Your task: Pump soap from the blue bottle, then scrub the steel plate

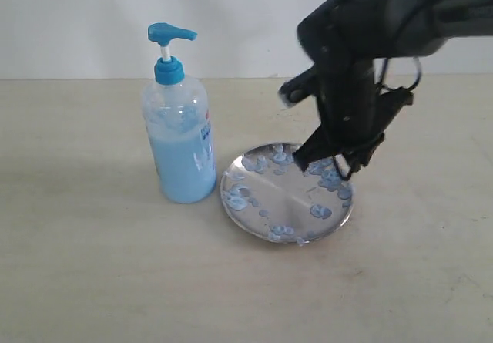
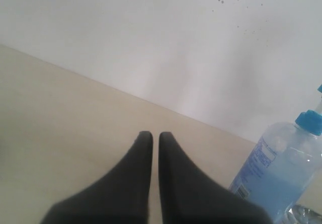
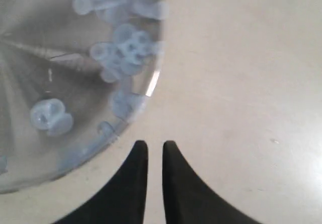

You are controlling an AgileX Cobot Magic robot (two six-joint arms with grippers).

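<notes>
On the pale table (image 1: 77, 266), the blue bottle (image 1: 181, 139) stood upright w/ its pump head (image 1: 171, 33) up, pale soap filling approx. the lower 2/3. Just beside it, on its right in the exterior view, lay the steel plate (image 1: 293, 196), flat and dotted w/ light-blue soap blobs (image 1: 331, 177), mostly round the rim.

The right gripper (image 1: 327, 164) hung over the plate's far-right edge. Per the right wrist view, its 2 fingers (image 3: 136, 183) were nearly pressed together, only a thin slit between, pinching nothing, tips above the table just outside the plate rim (image 3: 151, 85).

The left gripper (image 2: 152, 135) was likewise drawn together and empty, off to the side, w/ the bottle (image 2: 282, 178) and a white wall (image 2: 151, 32) ahead.
</notes>
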